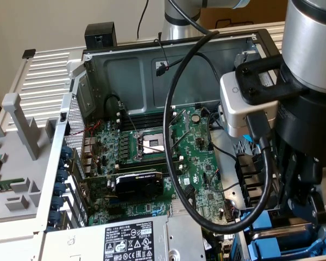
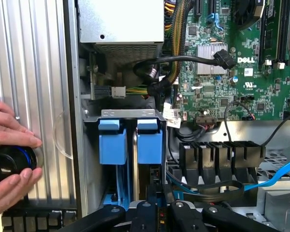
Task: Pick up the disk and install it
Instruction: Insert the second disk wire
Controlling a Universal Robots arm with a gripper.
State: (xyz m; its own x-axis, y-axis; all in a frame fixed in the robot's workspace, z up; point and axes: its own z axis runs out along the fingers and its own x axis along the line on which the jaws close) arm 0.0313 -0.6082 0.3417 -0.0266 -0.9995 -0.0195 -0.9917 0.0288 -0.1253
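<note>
Directly under the gripper point(image 1: 304, 211), touching or nearly so: the disk point(image 1: 283, 233), a grey face in a bright blue frame, tilted in the corner bay of the open computer case point(image 1: 98, 70).
- Grip: the gripper's black linkages point(image 2: 159, 215) sit close over the bay. Whether the jaws are spread or pressed on the disk, I cannot tell. Whether the disk is held or only lies below, I cannot tell either.
- Just ahead of the gripper, wrist view: two blue carrier ends point(image 2: 150, 142) stand upright side by side in the metal bay, with a silver strip between them. Which one belongs to the disk is not clear.
- Beside the bay: a row of black plastic clips point(image 2: 217, 154) and a blue flat cable point(image 2: 275, 176) running across the bare metal floor.
- Above the gripper, on the wrist: a silver camera box point(image 1: 244, 106), with a thick black cable point(image 1: 176, 163) looping from it down across the case.
- Beyond the bay: the green motherboard point(image 1: 195, 157) with its empty processor socket, and a black graphics card point(image 1: 138, 184).
- Near the bay's end: the grey power supply point(image 1: 125, 239) with warning labels.
- Well off to the side, outside the case wall: a person's fingers point(image 2: 9, 130) closed around a black round object point(image 2: 9, 162) on a ribbed grey panel point(image 2: 38, 72).
</note>
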